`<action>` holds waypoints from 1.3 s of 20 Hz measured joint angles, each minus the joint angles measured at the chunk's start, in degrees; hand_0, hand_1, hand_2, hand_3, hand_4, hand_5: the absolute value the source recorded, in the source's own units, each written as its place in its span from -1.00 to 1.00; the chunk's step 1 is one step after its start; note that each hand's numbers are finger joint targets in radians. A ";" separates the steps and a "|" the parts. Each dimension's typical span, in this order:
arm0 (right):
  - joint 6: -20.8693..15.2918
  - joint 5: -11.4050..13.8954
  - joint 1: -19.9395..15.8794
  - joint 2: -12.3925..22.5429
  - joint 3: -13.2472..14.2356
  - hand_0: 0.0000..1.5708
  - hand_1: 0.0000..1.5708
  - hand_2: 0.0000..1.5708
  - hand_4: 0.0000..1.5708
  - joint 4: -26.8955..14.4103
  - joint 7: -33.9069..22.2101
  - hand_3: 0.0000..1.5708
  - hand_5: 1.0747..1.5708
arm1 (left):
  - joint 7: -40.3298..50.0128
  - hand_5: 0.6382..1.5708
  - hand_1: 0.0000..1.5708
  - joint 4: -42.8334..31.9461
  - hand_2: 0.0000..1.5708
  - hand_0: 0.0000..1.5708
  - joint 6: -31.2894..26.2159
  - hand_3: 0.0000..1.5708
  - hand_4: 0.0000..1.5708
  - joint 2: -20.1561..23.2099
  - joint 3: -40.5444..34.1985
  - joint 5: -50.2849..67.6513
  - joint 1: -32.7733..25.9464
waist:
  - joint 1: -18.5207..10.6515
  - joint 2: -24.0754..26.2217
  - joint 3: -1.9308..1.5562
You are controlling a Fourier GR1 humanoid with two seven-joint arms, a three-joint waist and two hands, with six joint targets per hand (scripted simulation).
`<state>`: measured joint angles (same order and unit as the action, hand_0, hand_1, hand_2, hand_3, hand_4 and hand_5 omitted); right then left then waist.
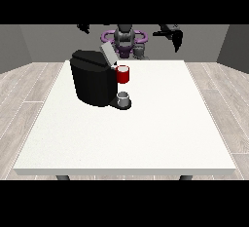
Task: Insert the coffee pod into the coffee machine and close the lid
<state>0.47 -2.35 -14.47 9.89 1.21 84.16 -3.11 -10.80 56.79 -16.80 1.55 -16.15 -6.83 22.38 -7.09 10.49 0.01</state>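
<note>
White rectangular table (146, 138) is carrying a black boxy coffee machine (94, 82), lid (107, 54) tilted open; a grey thing (124, 97), possibly the pod, is sitting at its base. Both black hands, at the view's left (84, 28) and right (173, 36), are hanging raised well apart from it, holding nothing; finger spread cannot be told.

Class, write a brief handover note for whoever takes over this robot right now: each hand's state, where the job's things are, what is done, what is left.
Hand at the view's right: raised above the table's far edge, holding nothing visible; fingers unclear.
Hand at the view's left: raised, away from the table; fingers unclear.
Black coffee machine stands on the large white table, its grey lid tilted open.
A red thing at the machine sits by the lid.
A small grey thing sits on the machine's base; cannot confirm it is the pod.
Left: lid closing.
</note>
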 measured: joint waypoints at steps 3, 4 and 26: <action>0.58 0.11 -1.60 -0.04 0.21 -1.00 -1.00 -1.00 -1.00 -0.83 -0.20 -1.00 1.00 | 2.62 1.00 -1.00 4.24 -1.00 -1.00 0.00 -1.00 -1.00 -0.33 0.59 1.81 -1.81 | -0.68 -1.13 -0.03; 1.04 0.06 -1.57 -0.29 0.10 -1.00 -1.00 -1.00 -1.00 -1.40 0.66 -1.00 1.00 | 2.65 1.00 -1.00 5.24 -1.00 -1.00 0.81 -1.00 -1.00 -0.57 1.33 2.36 -2.34 | -0.40 -1.89 -0.01; 3.41 1.29 -15.90 -0.33 3.30 -1.00 -1.00 -1.00 -1.00 -17.03 5.85 -1.00 1.00 | 7.26 1.00 -1.00 21.37 -1.00 -1.00 3.45 -1.00 -1.00 2.74 4.52 8.15 -7.31 | 0.51 -12.49 0.10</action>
<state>3.88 -1.06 -30.37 9.56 4.50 67.13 2.75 -3.54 78.16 -13.35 4.28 -11.63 1.33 15.07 -6.58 -2.00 0.11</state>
